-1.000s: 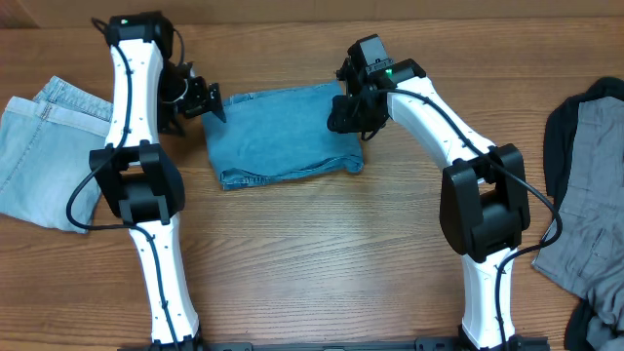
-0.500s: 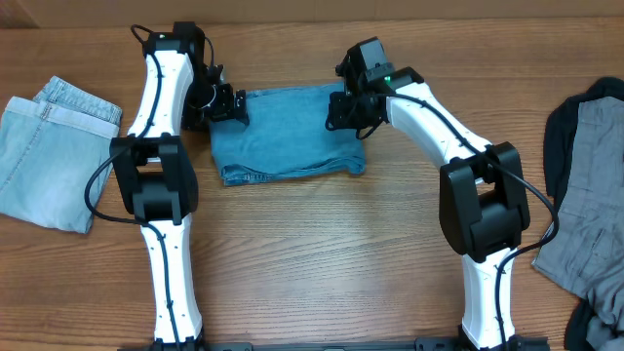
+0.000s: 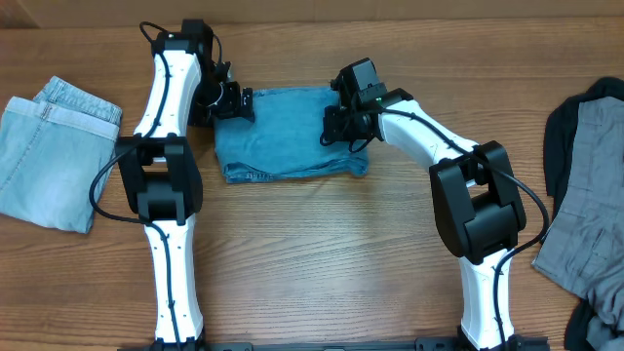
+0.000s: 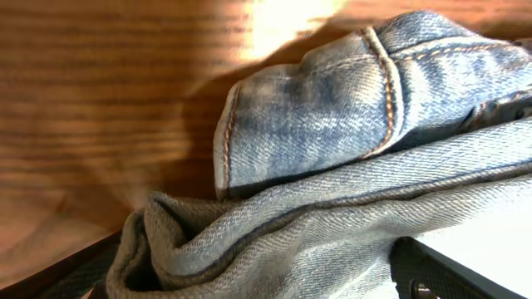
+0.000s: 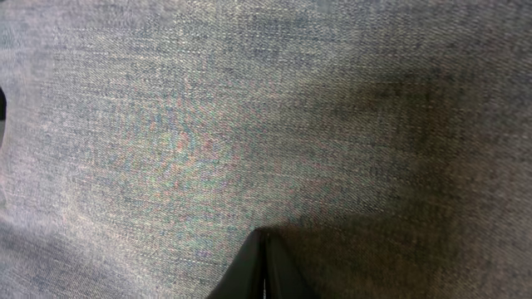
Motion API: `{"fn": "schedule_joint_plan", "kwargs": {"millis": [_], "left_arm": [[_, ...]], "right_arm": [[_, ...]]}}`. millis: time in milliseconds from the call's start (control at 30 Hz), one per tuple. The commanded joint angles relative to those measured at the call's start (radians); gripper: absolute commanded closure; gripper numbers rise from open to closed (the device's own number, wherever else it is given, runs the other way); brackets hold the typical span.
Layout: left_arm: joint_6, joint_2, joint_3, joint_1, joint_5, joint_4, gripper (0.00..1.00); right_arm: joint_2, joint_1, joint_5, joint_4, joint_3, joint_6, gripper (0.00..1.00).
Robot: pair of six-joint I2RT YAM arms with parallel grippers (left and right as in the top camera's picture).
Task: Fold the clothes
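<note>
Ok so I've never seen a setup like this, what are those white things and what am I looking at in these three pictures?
Those are two white robot arms standing at the near edge of a wooden table. The wide picture looks down from above. The two close-ups come from a camera on each arm's wrist. In the middle lie folded blue jeans. Paler jeans lie at the left, and grey and black garments at the right. The left tool stands open at the blue jeans' left edge, with denim bunched right by its fingers. The right tool is shut, tip down on the denim. Whether it pinches any cloth I cannot tell.
</note>
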Motion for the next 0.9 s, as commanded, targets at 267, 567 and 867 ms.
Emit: {"fn": "schedule_joint_plan", "kwargs": {"millis": [267,567,867], "left_arm": [[-0.01,0.02,-0.048,-0.035,0.204,0.039,0.68],[0.017,0.014,0.058,-0.03,0.307,-0.024,0.96],[-0.066,0.01,0.423,-0.028,0.325,-0.187,0.96]], "right_arm": [[0.006,0.03,-0.052,0.01,-0.018,0.028,0.96],[0.0,0.03,-0.123,0.021,-0.006,0.027,0.96],[-0.332,-0.138,-0.011,-0.266,0.062,0.027,0.9]]}}
